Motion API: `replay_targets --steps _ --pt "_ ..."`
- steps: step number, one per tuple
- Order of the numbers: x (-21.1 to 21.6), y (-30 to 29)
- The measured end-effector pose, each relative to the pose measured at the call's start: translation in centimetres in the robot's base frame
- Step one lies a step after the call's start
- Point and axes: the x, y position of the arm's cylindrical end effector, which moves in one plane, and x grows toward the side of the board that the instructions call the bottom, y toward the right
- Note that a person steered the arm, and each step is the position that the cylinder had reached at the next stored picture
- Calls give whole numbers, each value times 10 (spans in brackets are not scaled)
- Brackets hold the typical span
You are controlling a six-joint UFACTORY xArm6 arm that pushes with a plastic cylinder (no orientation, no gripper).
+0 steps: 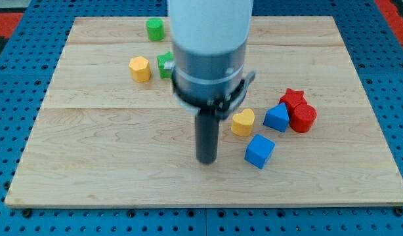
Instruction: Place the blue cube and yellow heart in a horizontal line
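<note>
The blue cube (259, 151) lies on the wooden board at the view's lower right of centre. The yellow heart (243, 122) lies just above and left of it, a small gap apart. My tip (207, 160) rests on the board to the left of the blue cube and below-left of the yellow heart, touching neither. The rod rises from it into the wide white and grey arm body, which hides part of the board behind it.
A blue triangular block (277, 118), a red star (293, 99) and a red cylinder (302, 118) cluster right of the heart. A yellow hexagonal block (140, 68), a green block (165, 65) partly hidden by the arm, and a green cylinder (155, 29) sit at upper left.
</note>
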Motion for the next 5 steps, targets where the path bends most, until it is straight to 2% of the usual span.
replay_targets --steps 1,2,3,4,5 --pt "50 19" --pt "50 50" --pt "49 153" --pt "12 165" --pt "-9 148"
